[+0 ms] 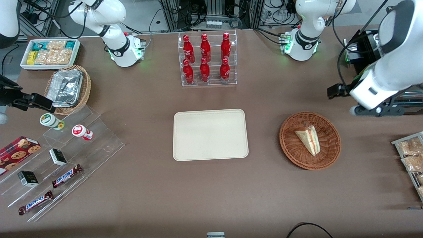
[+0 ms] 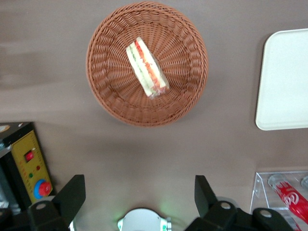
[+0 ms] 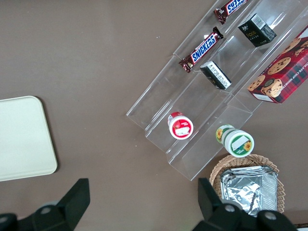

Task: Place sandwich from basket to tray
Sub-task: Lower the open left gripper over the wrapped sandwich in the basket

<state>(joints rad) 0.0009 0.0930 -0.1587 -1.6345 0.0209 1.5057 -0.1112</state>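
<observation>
Hand (image 2: 139,202) hovers high above the table, fingers spread wide and empty; sandwich (image 2: 146,68) lies tilted in the basket (image 2: 106,91) (awkward wedge), so a skewed pinch could slip off before the tray (image 1: 185,148).

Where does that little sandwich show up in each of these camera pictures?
Front view: the sandwich lies in the basket, toward the working arm's end, beside the tray.
Left wrist view: sandwich in the basket; open gripper apart from it.
Right wrist view: not shown.
Shared landmark: the tray.
</observation>
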